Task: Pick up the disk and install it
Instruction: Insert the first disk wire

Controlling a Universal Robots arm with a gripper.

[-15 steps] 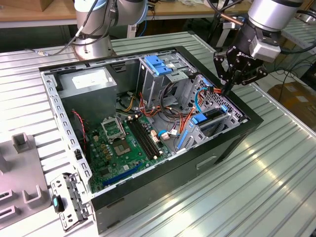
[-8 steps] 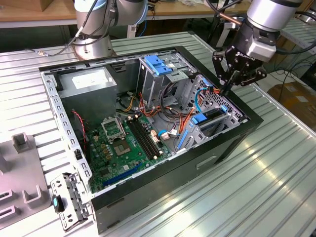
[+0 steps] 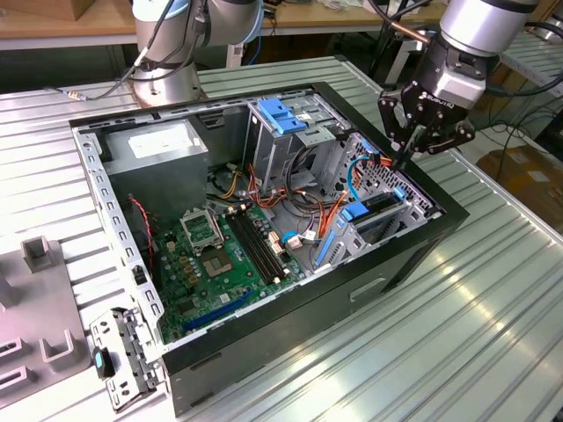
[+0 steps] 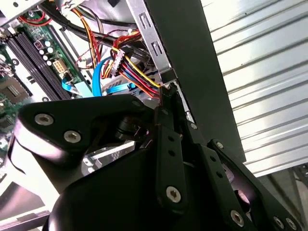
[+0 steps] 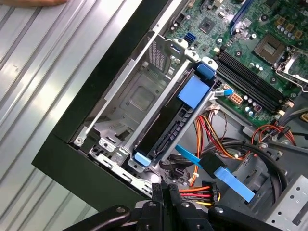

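The disk (image 5: pixel 166 130) is a dark flat drive with blue side rails, standing on edge in a slot of the metal drive cage (image 5: pixel 137 96) at the corner of the open computer case (image 3: pixel 290 316). In the exterior view the disk (image 3: pixel 378 204) sits in the cage at the case's right end. My gripper (image 3: pixel 406 160) hovers just above the cage's far end, beside the case wall, its fingers closed on a bundle of wires. In both wrist views the gripper tips (image 5: pixel 166 190) (image 4: pixel 166 91) point down at the bundle of red, yellow and black wires (image 4: pixel 132 67).
Inside the case lie a green motherboard (image 3: pixel 220 255), a grey power supply box (image 3: pixel 158 145) with a white sticker, and a bay with a blue latch (image 3: pixel 280 114). Blue flat cables (image 5: pixel 233 180) cross near the cage. The case rests on a ribbed metal table (image 3: pixel 475 325).
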